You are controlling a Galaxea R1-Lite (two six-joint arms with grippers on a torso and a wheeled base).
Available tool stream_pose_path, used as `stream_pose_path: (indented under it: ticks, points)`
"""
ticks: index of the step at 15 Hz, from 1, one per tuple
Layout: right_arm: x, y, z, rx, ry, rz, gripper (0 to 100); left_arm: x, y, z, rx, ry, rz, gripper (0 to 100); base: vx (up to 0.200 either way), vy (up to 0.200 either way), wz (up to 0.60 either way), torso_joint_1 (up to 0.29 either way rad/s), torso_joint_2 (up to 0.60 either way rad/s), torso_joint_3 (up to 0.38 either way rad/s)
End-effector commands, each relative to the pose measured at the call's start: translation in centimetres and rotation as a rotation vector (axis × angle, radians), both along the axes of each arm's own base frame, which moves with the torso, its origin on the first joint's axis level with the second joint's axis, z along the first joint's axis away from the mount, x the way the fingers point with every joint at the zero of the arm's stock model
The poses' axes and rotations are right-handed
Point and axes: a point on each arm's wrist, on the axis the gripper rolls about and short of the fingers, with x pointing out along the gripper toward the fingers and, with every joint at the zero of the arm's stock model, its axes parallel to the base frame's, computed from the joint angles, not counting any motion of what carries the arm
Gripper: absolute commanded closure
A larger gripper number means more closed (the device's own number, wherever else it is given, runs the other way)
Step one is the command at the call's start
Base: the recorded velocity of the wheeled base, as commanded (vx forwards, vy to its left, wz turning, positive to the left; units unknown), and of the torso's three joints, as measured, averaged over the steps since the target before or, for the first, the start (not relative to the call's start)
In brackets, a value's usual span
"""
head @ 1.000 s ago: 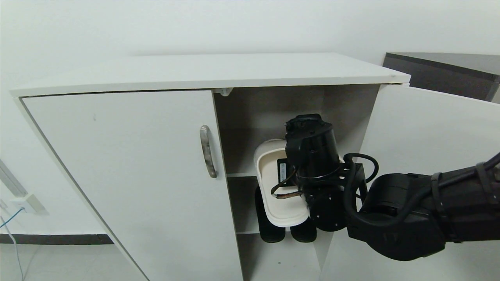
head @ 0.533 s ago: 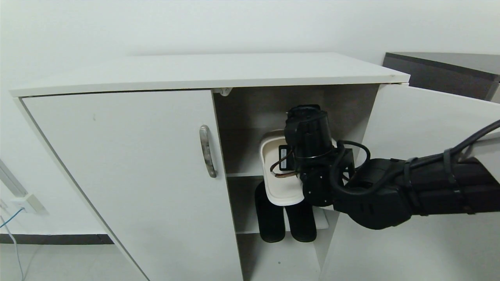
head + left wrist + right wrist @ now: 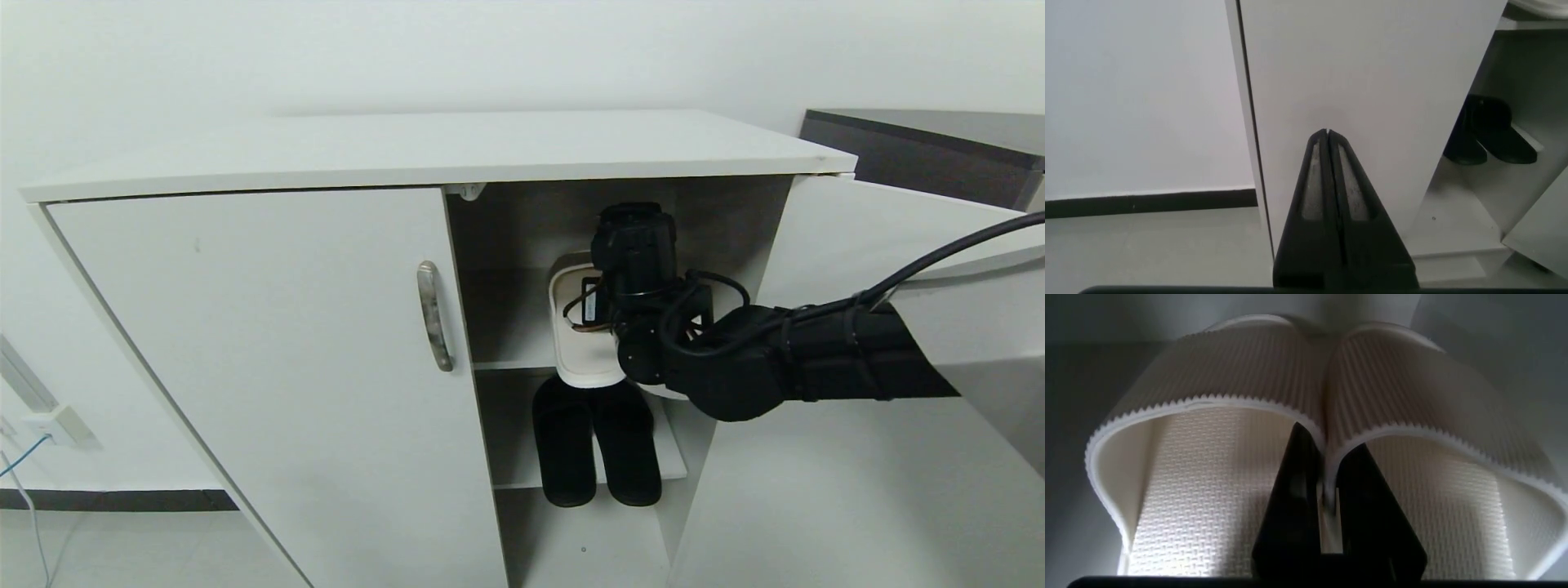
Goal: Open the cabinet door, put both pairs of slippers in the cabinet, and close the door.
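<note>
The white cabinet (image 3: pixel 424 151) has its right door (image 3: pixel 890 269) swung open and its left door (image 3: pixel 261 359) closed. A pair of black slippers (image 3: pixel 596 445) lies on the middle shelf, heels over the front edge. My right gripper (image 3: pixel 1325 502) is inside the upper compartment, shut on the inner edges of the white slippers (image 3: pixel 575 327), which rest over the upper shelf. Their ribbed straps (image 3: pixel 1315 384) arch over the fingers in the right wrist view. My left gripper (image 3: pixel 1328 175) is shut and empty, low in front of the closed left door, with the black slippers (image 3: pixel 1490 139) visible beyond.
A metal handle (image 3: pixel 434 317) is on the left door. A dark table (image 3: pixel 931 151) stands behind the cabinet at the right. A wall socket with a cable (image 3: pixel 49 429) sits low at the left. The bottom compartment (image 3: pixel 588 543) holds nothing.
My right arm has pushed deeper and upward into the cabinet, carrying the white slippers from in front of the black pair up onto the upper shelf. The black slippers are now uncovered.
</note>
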Motion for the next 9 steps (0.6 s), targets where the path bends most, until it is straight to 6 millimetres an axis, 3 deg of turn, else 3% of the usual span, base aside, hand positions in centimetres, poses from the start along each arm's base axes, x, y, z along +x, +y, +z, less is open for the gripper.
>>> stream_pose_path:
  ticks: [1,9]
  points:
    - [1.0,0.5,-0.7,-0.015,0.0,0.004,100,0.0,0.0,0.0,0.0,0.003,0.001,100,0.0,0.0,0.0,0.0,0.0,0.0]
    - [2.5,0.7,-0.5,-0.022,-0.014,0.063,100,0.0,0.0,0.0,0.0,0.001,0.002,100,0.0,0.0,0.0,0.0,0.0,0.0]
